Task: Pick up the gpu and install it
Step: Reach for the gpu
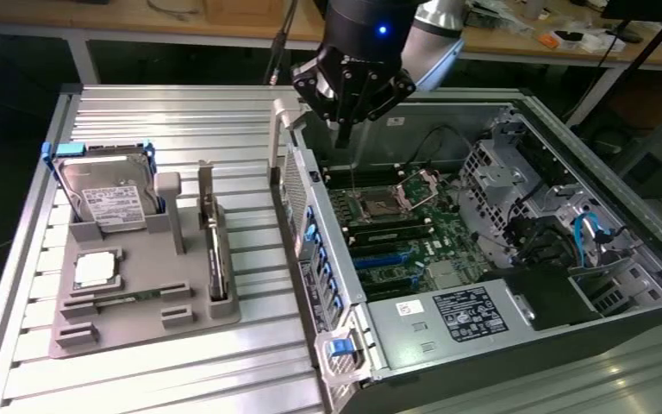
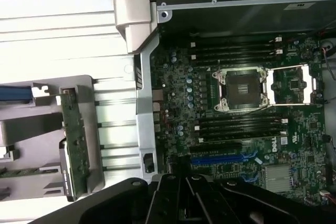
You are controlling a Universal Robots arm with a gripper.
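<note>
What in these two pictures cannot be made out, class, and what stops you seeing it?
- Exterior view: the gpu stands on edge in the grey holder, whose slot hides its lower edge.
- Exterior view: the print on the hard drive label is too small to read.
- Wrist view: the gripper covers the part of the motherboard beyond the blue slot.

I see the gpu [image 1: 214,241] [image 2: 77,145], a thin, long green card, standing on edge in the grey holder [image 1: 135,323].
</note>
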